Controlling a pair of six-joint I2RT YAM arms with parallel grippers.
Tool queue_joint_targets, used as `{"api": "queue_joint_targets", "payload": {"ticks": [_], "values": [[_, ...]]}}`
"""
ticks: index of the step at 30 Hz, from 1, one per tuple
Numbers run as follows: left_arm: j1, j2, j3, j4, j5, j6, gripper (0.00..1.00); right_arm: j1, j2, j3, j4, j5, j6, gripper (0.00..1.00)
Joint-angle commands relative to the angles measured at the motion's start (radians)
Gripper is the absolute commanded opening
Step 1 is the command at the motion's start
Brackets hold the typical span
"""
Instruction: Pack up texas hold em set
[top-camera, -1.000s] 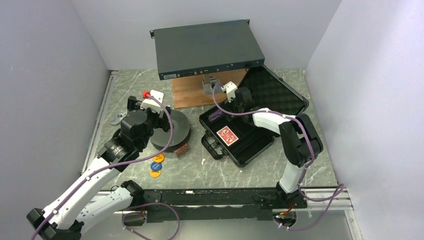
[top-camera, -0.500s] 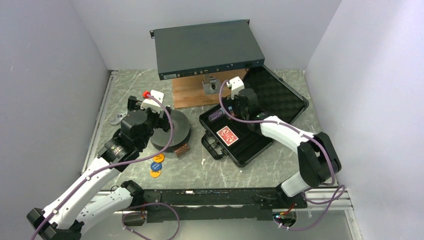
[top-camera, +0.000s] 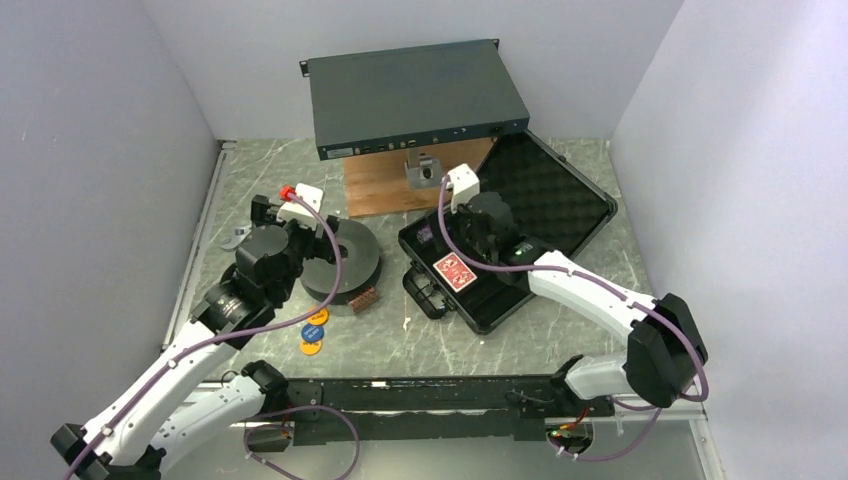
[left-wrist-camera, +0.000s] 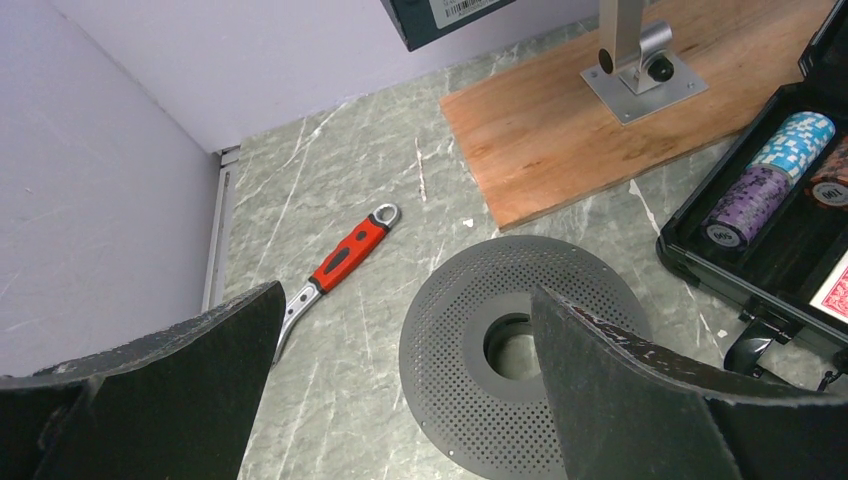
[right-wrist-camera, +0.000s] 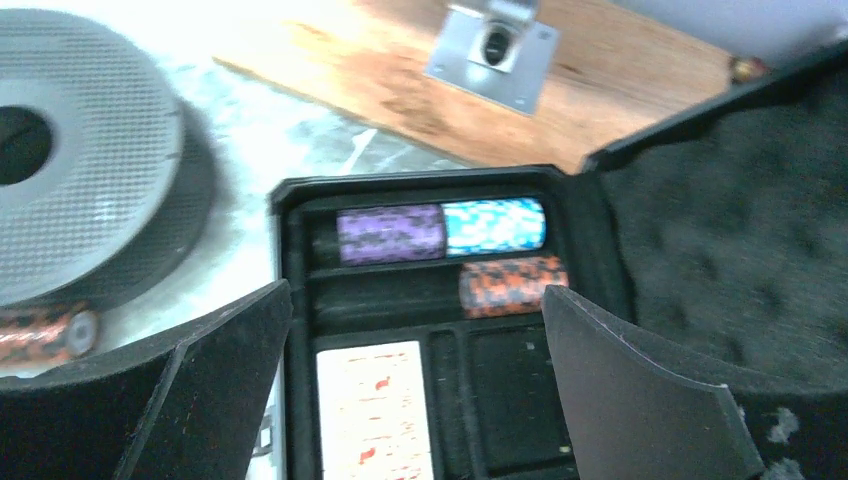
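Case (top-camera: 497, 302) lies open on the table (top-camera: 560, 340), right of centre, with its foam-lined lid (top-camera: 562, 195) tilted up towards the far right. In the tray's far row a purple stack (right-wrist-camera: 390, 234) and a teal stack (right-wrist-camera: 495, 225) lie end to end on their sides, and a brown stack (right-wrist-camera: 512, 283) sits in the slot just nearer. Card deck (top-camera: 453, 271) lies red back up in a tray compartment nearer the handle side. A second brown stack (top-camera: 364, 298) lies outside the case, on the table against the near edge of the spool (top-camera: 345, 262). Three discs lie on the table near the left arm, orange (top-camera: 318, 316), blue (top-camera: 311, 332) and yellow (top-camera: 310, 347), close together, blue touching or overlapping its neighbours. Right gripper (right-wrist-camera: 415, 300) hangs over the tray above the chip rows, jaws spread wide, nothing between them. Left gripper (left-wrist-camera: 405, 330) hangs over the spool's left side, jaws likewise spread wide and holding nothing. A red-handled wrench (left-wrist-camera: 345, 255) lies left of the spool. Metal box (top-camera: 415, 95) stands raised on a bracket (left-wrist-camera: 640, 75) fixed to a wood board (top-camera: 385, 185) at the back.
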Motion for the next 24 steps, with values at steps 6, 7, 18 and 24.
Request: {"api": "queue_joint_targets", "payload": {"ticks": [6,7,18,24], "values": [[-0.003,-0.032,0.011,0.041,-0.016,0.018,1.0,0.202,-0.063,0.007,-0.036,-0.038,0.039,1.0],[-0.003,-0.034,0.014,0.036,-0.02,0.017,1.0,0.223,-0.066,0.005,-0.032,-0.037,0.039,1.0],[-0.003,-0.067,0.005,0.043,-0.063,0.031,1.0,0.382,-0.018,0.089,-0.089,0.035,0.236,1.0],[-0.003,-0.066,0.005,0.042,-0.075,0.031,1.0,0.4,0.035,0.113,-0.092,0.025,0.397,1.0]]}}
